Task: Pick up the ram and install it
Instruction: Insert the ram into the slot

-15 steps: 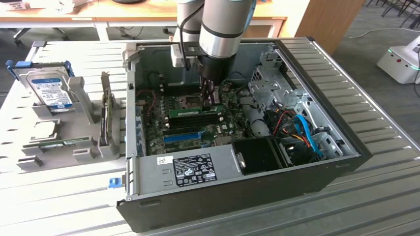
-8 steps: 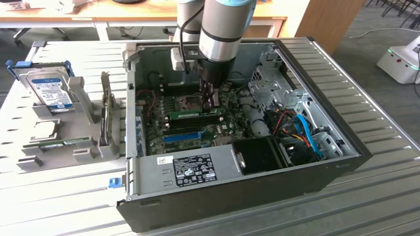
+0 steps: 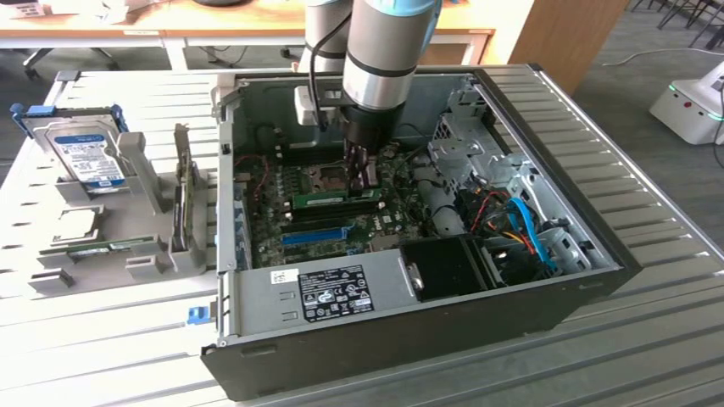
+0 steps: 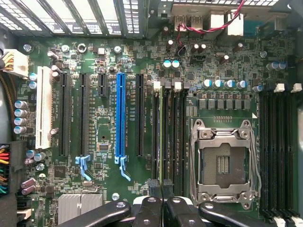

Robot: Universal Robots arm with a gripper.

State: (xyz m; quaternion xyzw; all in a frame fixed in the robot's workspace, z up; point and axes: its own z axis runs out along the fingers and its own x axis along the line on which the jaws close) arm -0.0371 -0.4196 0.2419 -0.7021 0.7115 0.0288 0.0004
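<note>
Gripper [image 4: 161, 187] pinches the ram [image 4: 161, 127] by one end as it stands edge-on among the slots [image 4: 176, 132]; I judge I'm seating it, which calls for a straight, even downward push.

The setting looks like a robotics lab in an office-like room. A robot arm [image 3: 385, 51] reaches into an open desktop computer case [image 3: 453, 343] on a slatted metal workbench [image 3: 645, 360] at centre frame. Wooden desks [image 3: 226, 21] line the upper left, and a white wheeled machine [image 3: 690, 106] stands on grey carpet [image 3: 628, 51] at the upper right.
</note>
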